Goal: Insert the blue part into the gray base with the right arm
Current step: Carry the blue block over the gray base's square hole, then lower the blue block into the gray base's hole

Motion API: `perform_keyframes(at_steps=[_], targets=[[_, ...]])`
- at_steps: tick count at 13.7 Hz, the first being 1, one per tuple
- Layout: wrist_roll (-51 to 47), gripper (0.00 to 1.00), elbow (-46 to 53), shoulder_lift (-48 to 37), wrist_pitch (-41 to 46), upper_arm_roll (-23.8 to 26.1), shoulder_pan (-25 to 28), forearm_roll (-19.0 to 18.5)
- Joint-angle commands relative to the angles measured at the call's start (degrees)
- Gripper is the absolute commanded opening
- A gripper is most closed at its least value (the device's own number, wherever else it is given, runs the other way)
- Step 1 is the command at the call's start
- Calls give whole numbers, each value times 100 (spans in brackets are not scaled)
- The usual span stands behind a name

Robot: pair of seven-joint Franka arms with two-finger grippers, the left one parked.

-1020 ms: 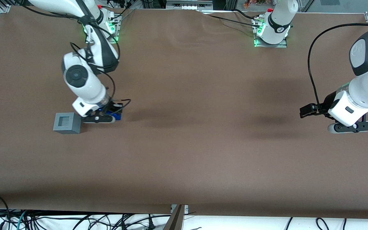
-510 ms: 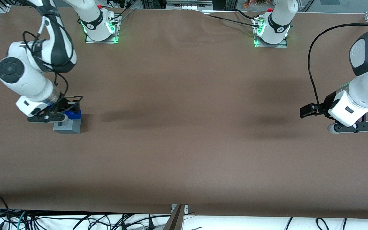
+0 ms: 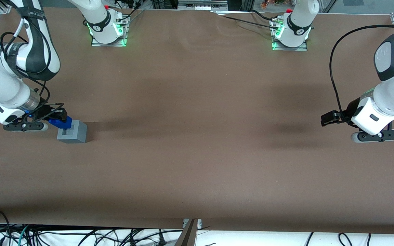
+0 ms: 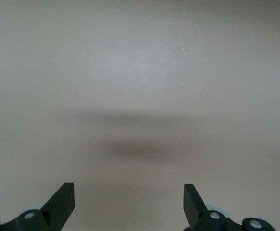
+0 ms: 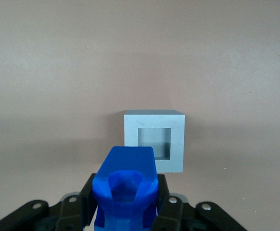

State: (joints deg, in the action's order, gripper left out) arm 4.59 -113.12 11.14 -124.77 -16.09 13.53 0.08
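Our black two-finger gripper (image 3: 48, 118) has slid past the light grey plastic cube (image 3: 72, 131) near the worktop's working-arm end. It still squeezes the small deep-blue plastic block (image 5: 125, 187), now just beside the cube's square hole (image 5: 154, 143), not over it. We think we must line up again.

From my seat the bench (image 3: 197, 153) wears a matt brown cover, faintly rippled. The blue part (image 5: 125, 190) looks like glossy moulded plastic; the gray base (image 5: 154, 139) is smooth, dull plastic. My claw (image 5: 125, 211), over the bench beside the base, is matt black.
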Motion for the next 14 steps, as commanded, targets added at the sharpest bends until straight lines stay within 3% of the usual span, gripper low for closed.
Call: perform_keyframes(at_steps=[1, 11, 14], targets=[[234, 45, 177, 247, -90, 27, -131, 202], [568, 45, 168, 696, -565, 27, -351, 352], [1121, 45, 168, 828, -619, 27, -474, 720]])
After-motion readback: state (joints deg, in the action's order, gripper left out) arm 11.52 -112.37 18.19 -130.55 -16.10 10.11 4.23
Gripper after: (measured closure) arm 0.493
